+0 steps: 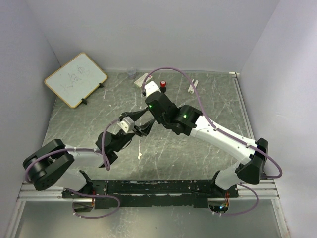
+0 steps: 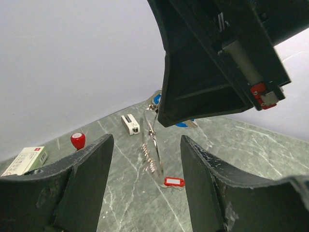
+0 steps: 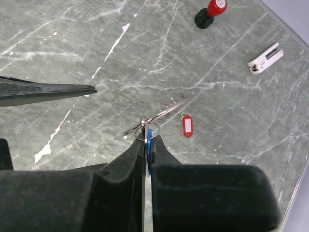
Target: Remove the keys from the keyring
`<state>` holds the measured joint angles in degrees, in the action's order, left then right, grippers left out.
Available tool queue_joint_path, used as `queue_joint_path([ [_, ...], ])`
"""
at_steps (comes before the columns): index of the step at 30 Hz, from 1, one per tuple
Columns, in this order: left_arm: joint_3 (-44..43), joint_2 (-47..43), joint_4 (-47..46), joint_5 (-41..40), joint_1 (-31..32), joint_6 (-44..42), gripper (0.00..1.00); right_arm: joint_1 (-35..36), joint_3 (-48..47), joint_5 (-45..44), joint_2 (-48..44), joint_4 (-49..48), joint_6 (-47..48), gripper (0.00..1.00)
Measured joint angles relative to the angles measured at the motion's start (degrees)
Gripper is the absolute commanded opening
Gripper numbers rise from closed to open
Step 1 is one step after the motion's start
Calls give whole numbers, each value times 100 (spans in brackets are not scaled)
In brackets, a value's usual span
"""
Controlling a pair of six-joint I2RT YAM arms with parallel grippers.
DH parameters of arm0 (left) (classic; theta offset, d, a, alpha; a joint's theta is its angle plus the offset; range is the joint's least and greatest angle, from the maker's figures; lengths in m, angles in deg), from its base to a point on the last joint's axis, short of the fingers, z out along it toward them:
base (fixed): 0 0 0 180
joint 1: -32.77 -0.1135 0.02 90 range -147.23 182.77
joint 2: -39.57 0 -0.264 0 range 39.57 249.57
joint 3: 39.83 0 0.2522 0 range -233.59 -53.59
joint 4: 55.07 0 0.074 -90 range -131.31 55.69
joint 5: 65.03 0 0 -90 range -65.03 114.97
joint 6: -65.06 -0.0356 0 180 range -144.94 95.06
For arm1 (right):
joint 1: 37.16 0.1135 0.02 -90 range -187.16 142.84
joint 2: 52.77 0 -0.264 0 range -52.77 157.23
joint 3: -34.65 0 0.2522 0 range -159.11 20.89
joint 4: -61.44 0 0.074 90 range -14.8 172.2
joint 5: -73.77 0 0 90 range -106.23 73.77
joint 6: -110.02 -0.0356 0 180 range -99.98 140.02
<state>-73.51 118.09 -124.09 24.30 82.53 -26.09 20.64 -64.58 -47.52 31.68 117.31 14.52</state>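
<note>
Right pincer: the right gripper (image 3: 146, 142) has its two black fingers pressed together on the blue plastic-headed key (image 3: 149, 146), pinching the head edge-on above the table.
Keyring: the thin silvery wire keyring (image 3: 140, 131) sits right at those fingertips, joined to the blue head and lifted clear of the surface.
Metal keys: the plain silvery metal keys (image 2: 151, 157) hang from the ring. In the left wrist view they dangle in the gap between the left fingers, and no contact with either finger shows. I cannot tell how many there are.
Left pincer: the left gripper (image 2: 147, 145) is spread wide and holds nothing, with one black finger on each side of the hanging bunch.
Red piece: the red plastic key (image 3: 187, 125) tag, which has a white panel on it, lies flat on the table. It is separate from the held ring and near the spot under the bunch.
Place on the surface: both grippers meet over the middle of the grey-green marbled tabletop (image 1: 74, 124), about halfway between its near and far edges.
Far edge: a small black stamp with a red top (image 3: 211, 12) stands upright. A white rectangular plastic piece (image 3: 264, 58) lies near it, and a white cardboard box (image 2: 26, 160) lies to the stamp's left.
Far left corner: a white wipe-board with a wooden frame (image 1: 75, 79) is propped at a tilt.
</note>
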Motion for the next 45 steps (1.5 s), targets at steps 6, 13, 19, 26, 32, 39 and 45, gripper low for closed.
queue_joint_path([
  [6,-146,380,-81,0,42,-83,69,2,0,0,-9,0,-2,0],
  [13,-317,629,-162,-44,76,-284,69,2,0,7,-11,0,-2,0],
  [19,-415,815,-258,-133,79,-426,68,0,4,7,-11,-4,-2,0],
  [26,-610,1056,-315,-271,85,-601,69,2,87,57,-63,-24,-7,0],
  [32,-686,1169,-341,-382,90,-699,66,2,146,109,-168,-28,-31,0],
  [39,-776,1252,-354,-417,94,-758,64,2,175,133,-223,-28,-66,0],
  [45,-780,1259,-361,-417,94,-763,62,2,181,140,-238,-31,-76,0],
])
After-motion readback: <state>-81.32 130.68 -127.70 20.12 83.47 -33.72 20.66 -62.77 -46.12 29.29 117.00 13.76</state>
